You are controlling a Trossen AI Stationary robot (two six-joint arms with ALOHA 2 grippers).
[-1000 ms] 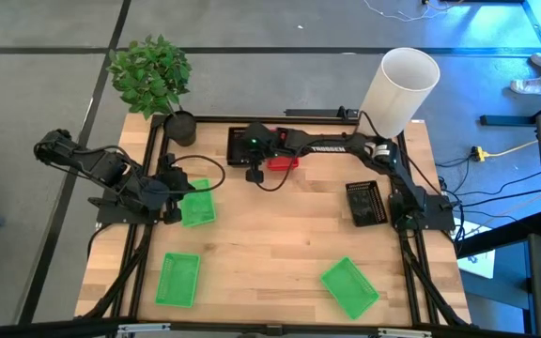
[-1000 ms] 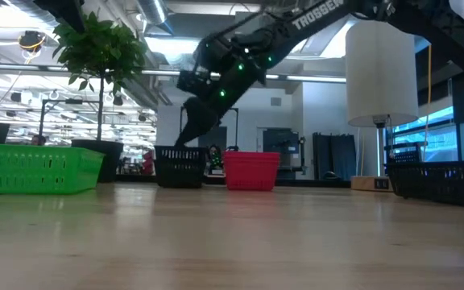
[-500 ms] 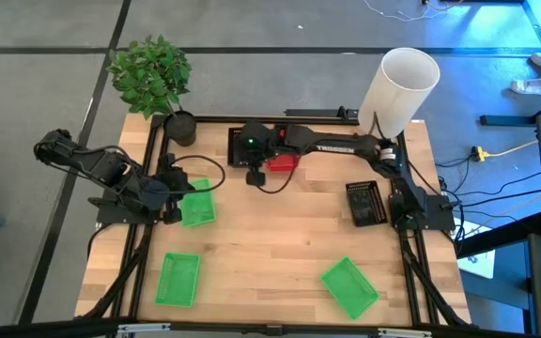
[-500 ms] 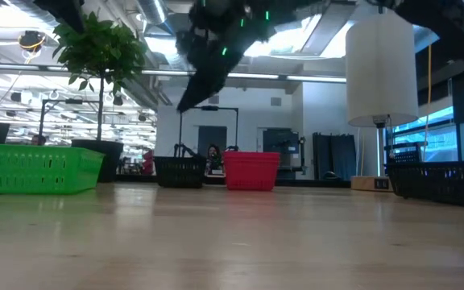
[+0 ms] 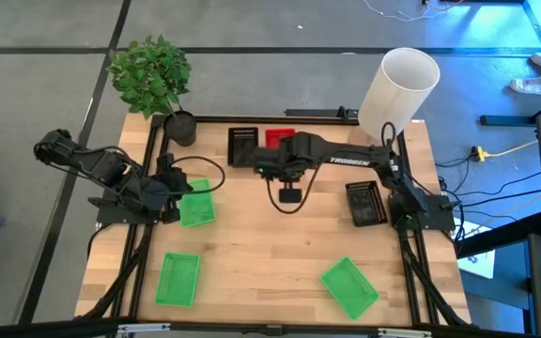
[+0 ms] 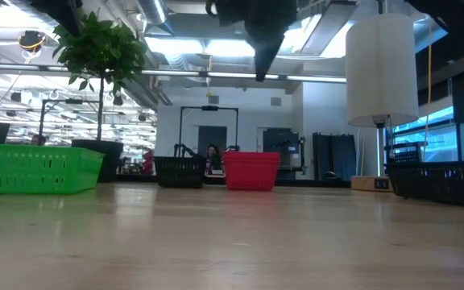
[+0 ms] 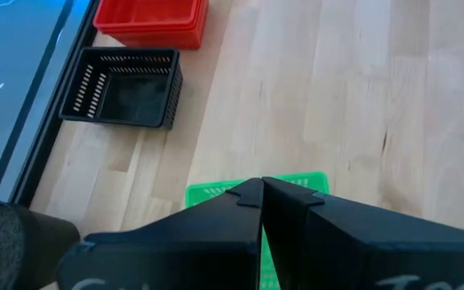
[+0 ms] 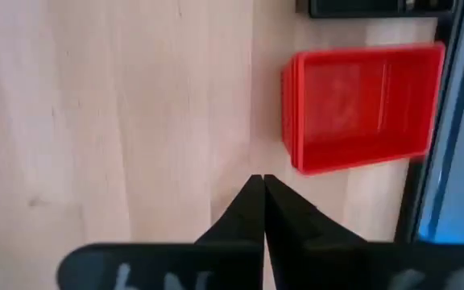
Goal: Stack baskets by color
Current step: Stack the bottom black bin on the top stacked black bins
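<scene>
Red baskets (image 5: 280, 137) sit nested in a stack at the far edge, beside a black basket (image 5: 243, 145). A second black basket (image 5: 364, 203) lies at the right. One green basket (image 5: 196, 204) is at the left; two more green baskets (image 5: 177, 278) (image 5: 349, 286) lie near the front edge. My right gripper (image 5: 289, 195) hangs shut, high over the table's middle, pointing down, just near of the red stack (image 8: 361, 105). My left gripper (image 7: 262, 189) is shut, poised above the left green basket (image 7: 296, 181).
A potted plant (image 5: 153, 75) stands at the far left corner and a tall white lampshade (image 5: 397, 89) at the far right. Bare wood lies across the table's middle (image 5: 270, 244). The low view shows my right gripper (image 6: 259, 72) well above the baskets.
My right gripper has risen from beside the far black basket and swung toward the table's right and near edge. It has tipped from a slant to pointing almost straight down. The far black basket's top has dropped lower; the other baskets have stayed where they were.
</scene>
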